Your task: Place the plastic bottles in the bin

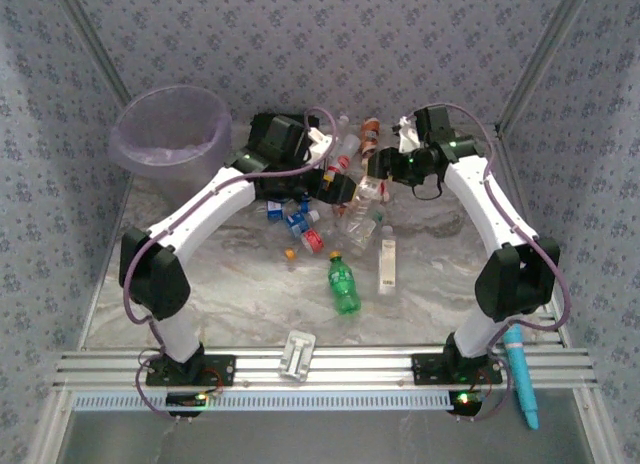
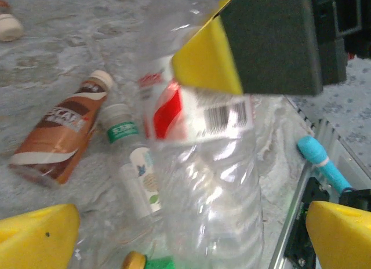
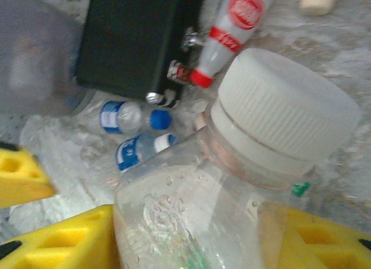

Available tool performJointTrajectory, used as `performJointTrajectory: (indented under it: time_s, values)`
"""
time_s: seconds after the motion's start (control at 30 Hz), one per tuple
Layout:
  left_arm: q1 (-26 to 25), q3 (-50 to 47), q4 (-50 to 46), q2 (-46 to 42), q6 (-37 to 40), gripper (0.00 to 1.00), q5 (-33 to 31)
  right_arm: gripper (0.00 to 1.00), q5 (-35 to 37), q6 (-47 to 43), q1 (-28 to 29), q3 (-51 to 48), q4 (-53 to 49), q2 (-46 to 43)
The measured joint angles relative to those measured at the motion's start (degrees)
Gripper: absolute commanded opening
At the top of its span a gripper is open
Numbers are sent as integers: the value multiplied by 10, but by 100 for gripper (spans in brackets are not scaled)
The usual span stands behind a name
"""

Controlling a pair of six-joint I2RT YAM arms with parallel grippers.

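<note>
Patterned cloth walls on three sides; marbled table (image 1: 230, 294) below. The plastic bottles (image 1: 330, 199) lie heaped at the far centre. One green bottle (image 1: 343, 284) lies apart, nearer the arm bases. The bin (image 1: 140, 156) stands in the far left corner, well clear of the heap, and nothing can be made out in it through the cloudy wall.

Right gripper (image 3: 191, 240) clasps a clear white-capped bottle (image 3: 232, 182). Its yellow pads (image 3: 64, 240) press both sides of the body just under the shoulder. Behind it lie the black case (image 3: 133, 43) and small blue-labelled bottles (image 3: 124, 115).

Left gripper (image 2: 185, 234) is spread wide. It straddles a clear bottle with a red-and-white label (image 2: 203, 164) without touching it (likely the same bottle, since the right finger rests on that label).

Judgement: the bottle looks empty and thin-walled, so it should be light, slick and quick to buckle at mid-body. The smooth shoulder below the cap should be stiffest and give the best hold. A light squeeze ought to suffice.
</note>
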Motion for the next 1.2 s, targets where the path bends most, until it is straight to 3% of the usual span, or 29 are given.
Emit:
performJointTrajectory:
  time_s: [0.47,0.67,0.87,0.93,1.07,1.2]
  values:
    - [-11,-9,56,42,-31,100,61,58,-59,30,13,-26,72,-12]
    - [-12,-7,63,63,-38,92,71,58,-80,42,16,-27,91,-15]
    - [-11,-2,66,66,-45,74,70,59,-82,42,16,-28,98,-16]
    - [-11,-2,65,66,-46,67,70,62,-82,43,16,-28,98,-16]
    - [-8,3,64,66,-46,66,70,76,-84,52,13,-28,100,-16]
    - [-7,7,58,66,-45,64,68,83,-83,52,3,-28,94,-19]
